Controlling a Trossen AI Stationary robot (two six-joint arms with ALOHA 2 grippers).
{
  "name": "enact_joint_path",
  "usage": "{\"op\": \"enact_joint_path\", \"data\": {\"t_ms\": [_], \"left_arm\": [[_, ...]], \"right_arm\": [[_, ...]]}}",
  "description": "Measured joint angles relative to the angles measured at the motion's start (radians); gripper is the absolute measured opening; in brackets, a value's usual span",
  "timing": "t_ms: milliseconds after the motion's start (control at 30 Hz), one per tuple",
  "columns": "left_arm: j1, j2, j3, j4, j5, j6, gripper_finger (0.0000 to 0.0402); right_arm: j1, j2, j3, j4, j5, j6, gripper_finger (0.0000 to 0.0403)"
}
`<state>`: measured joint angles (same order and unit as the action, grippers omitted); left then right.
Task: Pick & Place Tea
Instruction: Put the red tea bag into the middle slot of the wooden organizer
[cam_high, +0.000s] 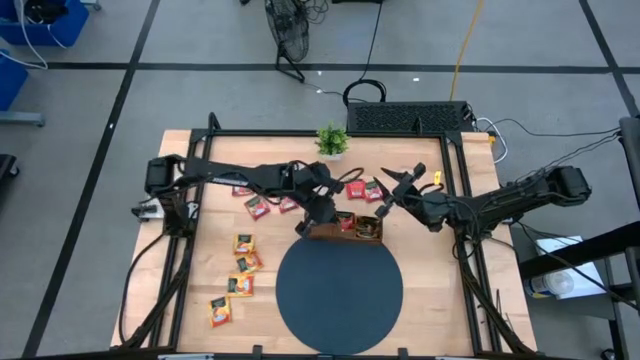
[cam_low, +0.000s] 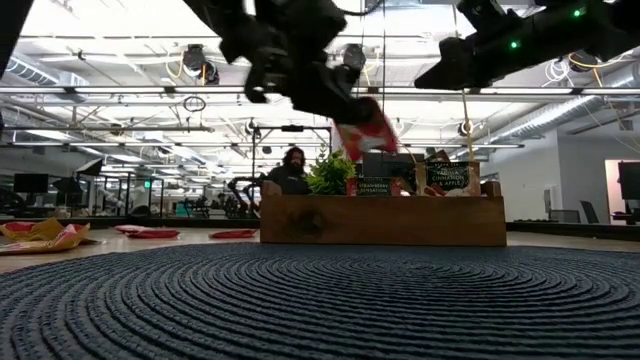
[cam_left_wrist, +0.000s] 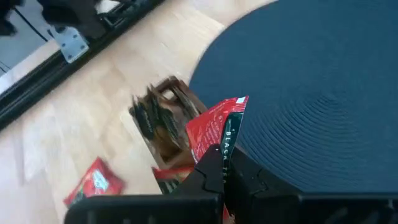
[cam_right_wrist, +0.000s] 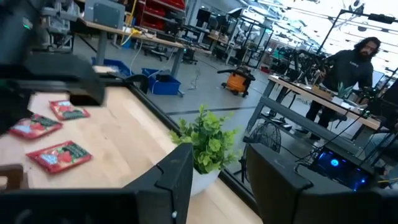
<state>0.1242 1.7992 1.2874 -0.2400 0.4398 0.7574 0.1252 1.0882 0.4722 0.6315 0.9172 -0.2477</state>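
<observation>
My left gripper (cam_high: 312, 218) is shut on a red tea sachet (cam_left_wrist: 214, 127) above the left end of the brown wooden tray (cam_high: 345, 230), which stands at the dark round mat's (cam_high: 338, 282) far edge. Some sachets (cam_low: 372, 186) stand upright in the tray. Red sachets (cam_high: 270, 205) lie on the table left of the tray and others (cam_high: 365, 189) beyond it. Several yellow-orange sachets (cam_high: 242, 265) lie near the left edge. My right gripper (cam_high: 395, 187) hangs open and empty past the tray's right end, facing the potted plant (cam_right_wrist: 205, 143). My left gripper pinches the red sachet's near end (cam_left_wrist: 219, 149) between its two fingers. The fingers slant down toward the tray. The rest of the sachet sticks out past the fingertips, tilted and lifted clear above the tray (cam_low: 365, 130).
The small green plant (cam_high: 332, 140) stands at the table's far edge. A black metal frame (cam_high: 300, 133) runs around the table. A person (cam_right_wrist: 354, 68) stands in the room beyond the table. The mat fills the near middle.
</observation>
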Motion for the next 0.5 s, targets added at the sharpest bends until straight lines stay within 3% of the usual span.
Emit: {"op": "enact_joint_path", "data": {"t_ms": [167,333,500], "left_arm": [[0.008,0.097,0.124,-0.119,0.007,-0.009,0.0003],[0.008,0.196,0.289,-0.342,-0.014,0.002,0.0003],[0.01,0.229,0.347,-0.405,-0.048,0.023,0.0002]], "right_arm": [[-0.001,0.003,0.0,0.007,-0.003,-0.005,0.0134],[-0.001,0.003,0.0,0.005,-0.003,-0.005,0.0134],[-0.001,0.003,0.0,-0.001,-0.003,-0.007,0.0134]]}}
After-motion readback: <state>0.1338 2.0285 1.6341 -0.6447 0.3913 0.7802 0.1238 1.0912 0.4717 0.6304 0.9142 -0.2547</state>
